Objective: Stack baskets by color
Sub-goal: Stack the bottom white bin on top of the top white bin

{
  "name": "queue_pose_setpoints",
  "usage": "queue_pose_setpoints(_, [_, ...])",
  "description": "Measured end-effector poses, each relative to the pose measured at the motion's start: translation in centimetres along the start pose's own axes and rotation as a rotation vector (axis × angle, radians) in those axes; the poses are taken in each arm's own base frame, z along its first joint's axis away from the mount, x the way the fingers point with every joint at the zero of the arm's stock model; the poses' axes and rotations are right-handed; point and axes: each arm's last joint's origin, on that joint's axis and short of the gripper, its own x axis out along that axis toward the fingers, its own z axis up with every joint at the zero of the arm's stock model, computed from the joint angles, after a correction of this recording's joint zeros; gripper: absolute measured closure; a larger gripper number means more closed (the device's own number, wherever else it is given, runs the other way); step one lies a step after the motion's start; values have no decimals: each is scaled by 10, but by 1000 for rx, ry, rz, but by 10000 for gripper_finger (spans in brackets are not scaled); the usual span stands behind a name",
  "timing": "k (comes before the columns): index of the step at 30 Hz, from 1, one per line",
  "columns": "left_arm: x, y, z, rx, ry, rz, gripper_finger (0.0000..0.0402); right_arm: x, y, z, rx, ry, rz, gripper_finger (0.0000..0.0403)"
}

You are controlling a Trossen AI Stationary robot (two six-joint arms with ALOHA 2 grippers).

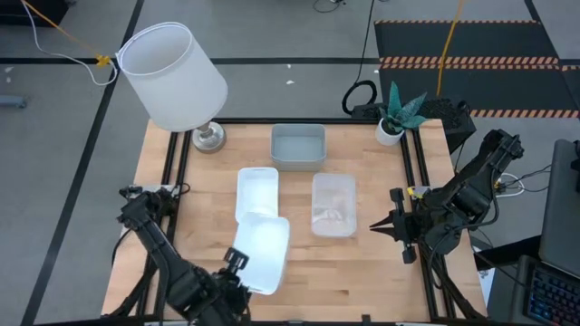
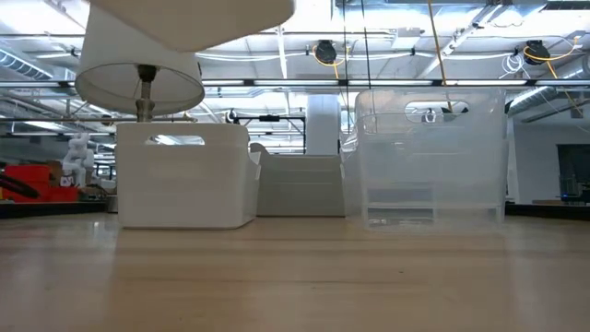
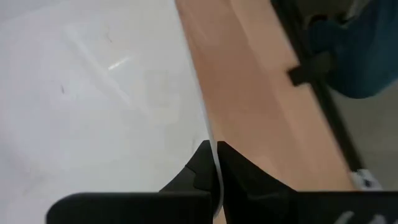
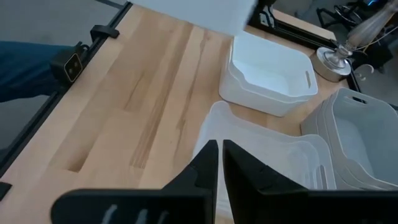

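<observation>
High view, entry one — left gripper (image 1: 237, 263) clenched on the rim of a white basket (image 1: 263, 252), carried tilted just above a second white basket (image 1: 256, 192) that lies ahead of it on the table (image 1: 204, 204). In the left wrist view I see only a thin edge of wall between the fingers (image 3: 199, 168).

Risks, as I judge them:
- Thin rim grip — the basket may swing or slip out.
- Tilted load may catch the lower basket's rim and shove it instead of nesting.

Entry two — right gripper (image 1: 396, 224) pressed closed, holding nothing, with the clear basket (image 1: 333, 205) just ahead and the grey-blue basket (image 1: 298, 146) beyond.
</observation>
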Motion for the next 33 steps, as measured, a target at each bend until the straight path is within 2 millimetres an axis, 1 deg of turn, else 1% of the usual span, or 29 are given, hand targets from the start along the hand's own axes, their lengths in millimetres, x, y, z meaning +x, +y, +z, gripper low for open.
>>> queue_pose_setpoints(8, [-5,44,12,100,-41,55,396,0,0,0,-6,4,-2,387])
queue_pose_setpoints(11, [-11,59,11,121,-58,68,396,0,0,0,-7,4,-1,387])
queue_pose_setpoints(18, [-44,101,-7,111,-134,123,396,0,0,-1,-8,6,-2,387])
queue_pose_setpoints(23, [-63,124,-21,83,-178,142,396,0,0,-1,-8,6,-2,387])
queue_pose_setpoints(28, [-76,139,-33,52,-208,156,396,0,0,-1,-6,7,-1,387])
queue_pose_setpoints(31, [-80,142,-39,44,-219,157,396,0,0,-1,-6,7,-1,387])
queue_pose_setpoints(33, [-79,144,-45,41,-205,158,396,0,0,-1,-6,7,-1,387])
